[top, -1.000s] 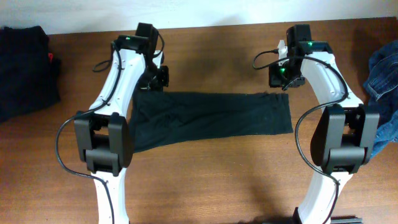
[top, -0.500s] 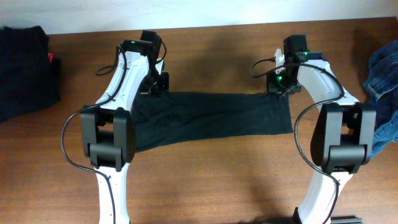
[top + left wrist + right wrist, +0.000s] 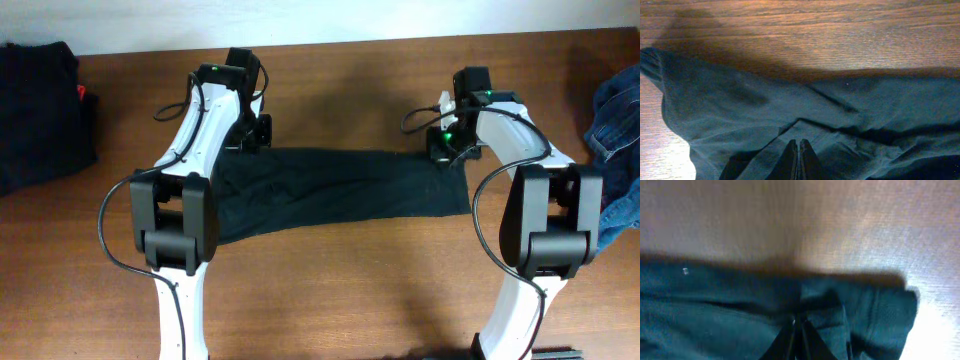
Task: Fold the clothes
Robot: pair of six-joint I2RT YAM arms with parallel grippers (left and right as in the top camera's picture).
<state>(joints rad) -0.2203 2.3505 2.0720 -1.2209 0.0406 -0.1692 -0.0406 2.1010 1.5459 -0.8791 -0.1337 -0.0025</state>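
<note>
While left gripper (image 3: 797,159) hovers shut above and right gripper (image 3: 797,332) lowers toward far edge of black soft-cloth T-shirt (image 3: 340,190), flat band across brown wooden table (image 3: 330,290), we flag risks: shallow bite could slip off hem; uneven lift would skew fold.

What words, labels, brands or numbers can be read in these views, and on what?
None can be read.
The shirt is plain, with no print.
The dark pile has a red patch, too small to read.
The jeans show no label.
</note>
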